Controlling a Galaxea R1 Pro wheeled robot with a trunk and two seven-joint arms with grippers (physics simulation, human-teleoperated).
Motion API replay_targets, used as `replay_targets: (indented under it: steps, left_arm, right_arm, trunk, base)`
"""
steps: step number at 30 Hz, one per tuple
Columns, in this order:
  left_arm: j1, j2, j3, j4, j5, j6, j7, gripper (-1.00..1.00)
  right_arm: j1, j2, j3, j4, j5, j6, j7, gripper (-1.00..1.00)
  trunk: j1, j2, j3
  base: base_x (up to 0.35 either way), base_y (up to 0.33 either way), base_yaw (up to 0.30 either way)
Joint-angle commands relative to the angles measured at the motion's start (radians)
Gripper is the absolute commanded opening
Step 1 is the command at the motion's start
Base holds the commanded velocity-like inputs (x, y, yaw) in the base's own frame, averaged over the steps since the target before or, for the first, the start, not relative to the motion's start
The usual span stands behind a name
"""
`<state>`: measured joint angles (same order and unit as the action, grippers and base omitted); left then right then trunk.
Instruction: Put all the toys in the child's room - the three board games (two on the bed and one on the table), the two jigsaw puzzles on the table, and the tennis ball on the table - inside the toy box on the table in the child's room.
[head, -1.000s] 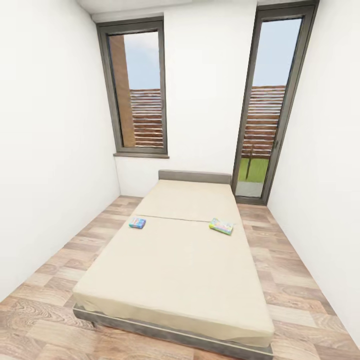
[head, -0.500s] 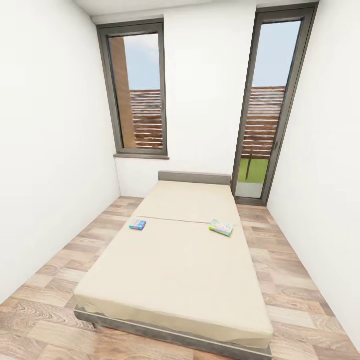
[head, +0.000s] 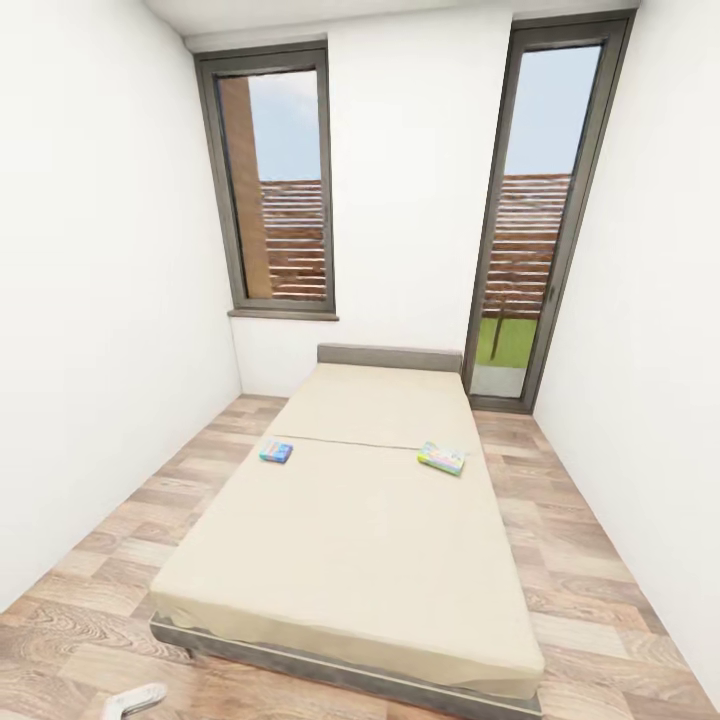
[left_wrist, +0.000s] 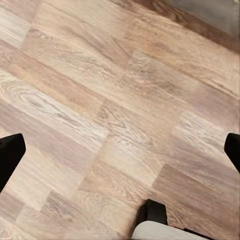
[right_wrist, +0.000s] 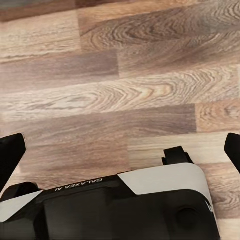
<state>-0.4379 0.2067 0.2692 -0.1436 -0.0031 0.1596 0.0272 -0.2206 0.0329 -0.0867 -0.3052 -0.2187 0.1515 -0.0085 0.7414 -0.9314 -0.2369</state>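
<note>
While the robot stands at the foot of the bed (head: 350, 540), both board games on it are seen far ahead, well out of reach. The small blue-cyan board game (head: 276, 452) lies near the bed's left edge, the green-edged pastel board game (head: 441, 457) near its right edge, long axis slanted across the bed. Both lie roughly level, just short of the mattress seam. The left arm is judged nearer the blue box and the right arm nearer the pastel one.

The left hand (left_wrist: 120, 155) and right hand (right_wrist: 120, 150) are pointed at the wood-plank floor (left_wrist: 120, 100), fingers wide apart, nothing held.

Against the earlier head views, the bed sits slightly smaller and lower, so the camera has moved back a little; a pale robot part (head: 135, 699) has come into view at the bottom edge. The boxes are unmoved on the bed.
</note>
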Motion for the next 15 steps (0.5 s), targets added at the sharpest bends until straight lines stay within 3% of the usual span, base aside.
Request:
replay_targets:
  steps: [1,4,7,8,9,15]
  left_arm:
    - [0.0,0.0,0.003,-0.002,-0.001,0.006,-0.012,1.0]
    - [0.0,0.002,0.0,-0.001,-0.001,0.007,-0.079,1.0]
    - [0.0,0.007,-0.002,-0.001,-0.002,0.01,-0.202,1.0]
    - [0.001,0.008,-0.003,-0.001,-0.003,0.011,-0.253,1.0]
    - [0.001,0.012,-0.003,-0.001,-0.005,0.013,-0.345,1.0]
    - [0.001,0.015,-0.004,-0.001,-0.007,0.014,-0.38,1.0]
  right_arm:
    - [0.0,0.002,-0.006,-0.003,-0.003,0.006,-0.001,1.0]
    - [0.0,0.006,-0.005,-0.003,-0.002,0.005,-0.002,1.0]
    - [0.001,0.008,-0.005,-0.003,-0.003,0.005,-0.004,1.0]
    - [0.001,0.008,-0.005,-0.003,-0.002,0.005,-0.005,1.0]
    - [0.001,0.005,-0.005,-0.003,-0.002,0.004,-0.005,1.0]
    - [0.001,0.006,-0.005,-0.003,-0.002,0.004,-0.005,1.0]
  trunk:
    - [-0.004,0.006,0.002]
    - [-0.015,0.027,0.011]
    - [-0.027,0.048,0.021]
    - [-0.031,0.055,0.024]
    - [-0.035,0.062,0.027]
    - [-0.058,0.104,0.046]
  base:
    - [0.0,0.0,0.0]
    - [0.0,0.0,0.0]
    - [0.0,0.0,0.0]
    - [0.0,0.0,0.0]
    - [0.0,0.0,0.0]
    - [0.0,0.0,0.0]
